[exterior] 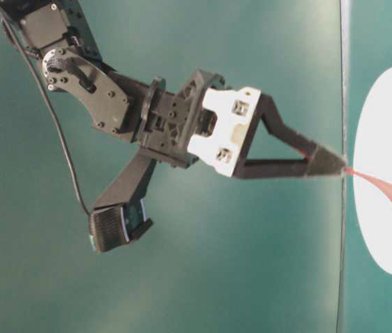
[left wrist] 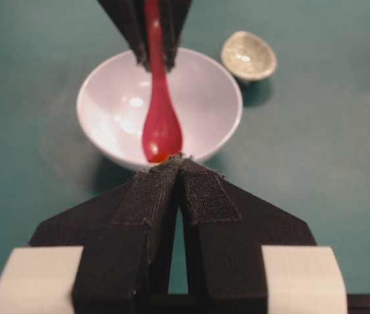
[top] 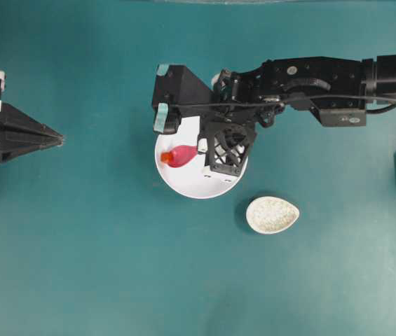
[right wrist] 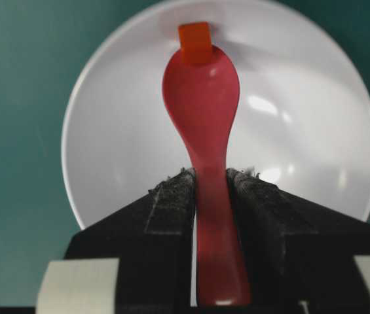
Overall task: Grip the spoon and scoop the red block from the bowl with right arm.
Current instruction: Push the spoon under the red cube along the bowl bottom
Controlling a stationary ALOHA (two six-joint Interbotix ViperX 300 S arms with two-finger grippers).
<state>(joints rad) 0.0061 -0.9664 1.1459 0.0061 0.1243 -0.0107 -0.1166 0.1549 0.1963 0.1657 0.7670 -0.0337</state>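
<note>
Teal tabletop (top: 113, 266) carries all; right arm (top: 310, 87) reaches over the bowl (top: 198, 185); right gripper (right wrist: 211, 180) jaws clenched on the spoon (right wrist: 201, 111) handle, scoop extending ahead of the jaws down into the bowl; left gripper (left wrist: 179, 163) jaws pressed together, empty, bowl just ahead of them; speckled dish (top: 272, 214) beside bowl; red block (right wrist: 194, 42) at the scoop's front edge, touching it, inside bowl.
</note>
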